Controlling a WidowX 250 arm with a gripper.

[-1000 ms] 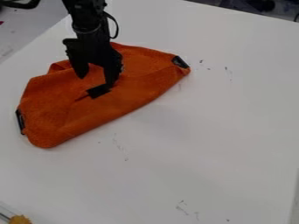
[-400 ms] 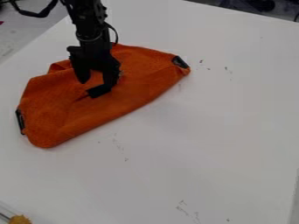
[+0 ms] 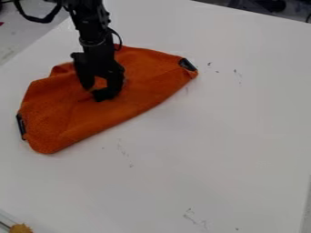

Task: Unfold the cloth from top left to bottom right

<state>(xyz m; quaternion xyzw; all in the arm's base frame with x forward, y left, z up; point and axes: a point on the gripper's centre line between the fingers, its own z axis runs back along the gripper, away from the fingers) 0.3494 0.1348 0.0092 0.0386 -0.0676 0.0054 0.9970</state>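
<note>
Arm (image 3: pixel 92 28): dipped slightly, gripper (image 3: pixel 97 90) narrower than before
Cloth (image 3: pixel 91 118): left, farther half, folded; prob light, floppy, not slippery
Gripper: partly open over cloth, can't tell if anything's pinched
Black corner patch (image 3: pixel 99 95): best grab imo, top layer only

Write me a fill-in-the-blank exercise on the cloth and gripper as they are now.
1. Rather than spread out flat, the orange cloth lies ____.
2. Cloth shows between the parted fingers of the gripper, so the gripper is ____.
3. The corner patch at the cloth's right end in the view is ____ in color.
4. The tabletop under the cloth is ____ in color.

Missing words: folded; open; black; white.
</note>
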